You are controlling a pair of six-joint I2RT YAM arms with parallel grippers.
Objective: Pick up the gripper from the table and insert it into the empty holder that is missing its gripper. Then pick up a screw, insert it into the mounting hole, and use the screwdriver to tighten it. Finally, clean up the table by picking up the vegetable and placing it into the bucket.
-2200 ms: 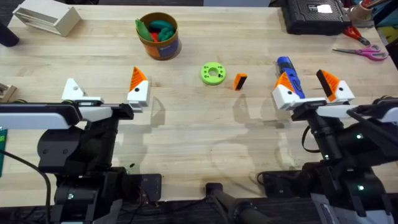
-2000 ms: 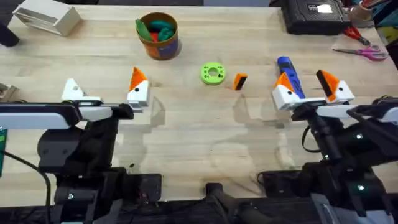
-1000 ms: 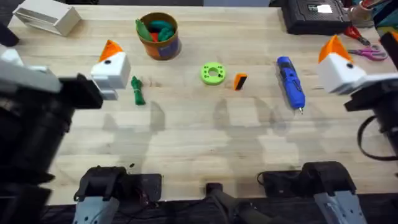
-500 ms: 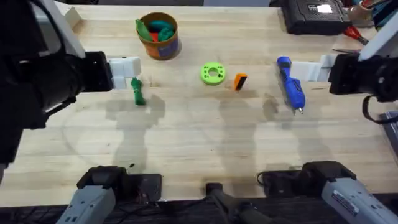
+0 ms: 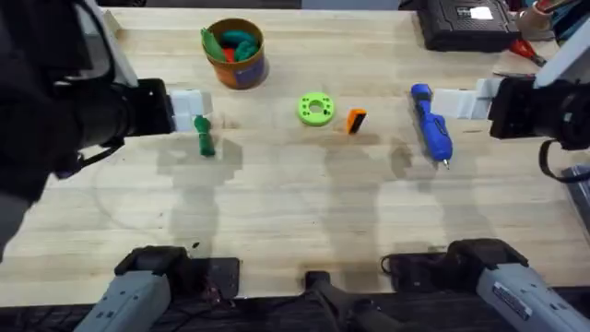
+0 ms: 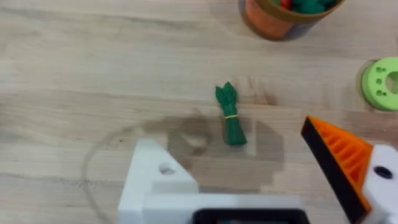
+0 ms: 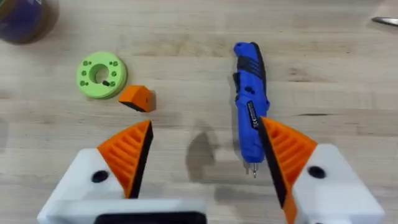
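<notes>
a small orange wedge with a black edge lies on the counter [image 5: 304,203] beside the green ring [image 7: 101,76]. left fingers [image 6: 158,180] open, one a bare white holder [image 6: 163,184]; right fingers [image 7: 127,154] open above the blue screwdriver [image 7: 249,106]. no legible writing.

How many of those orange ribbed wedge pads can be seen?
4. Two are on the right gripper, one is on the left gripper, and one loose pad lies on the wooden table beside the bright green ring.
</notes>
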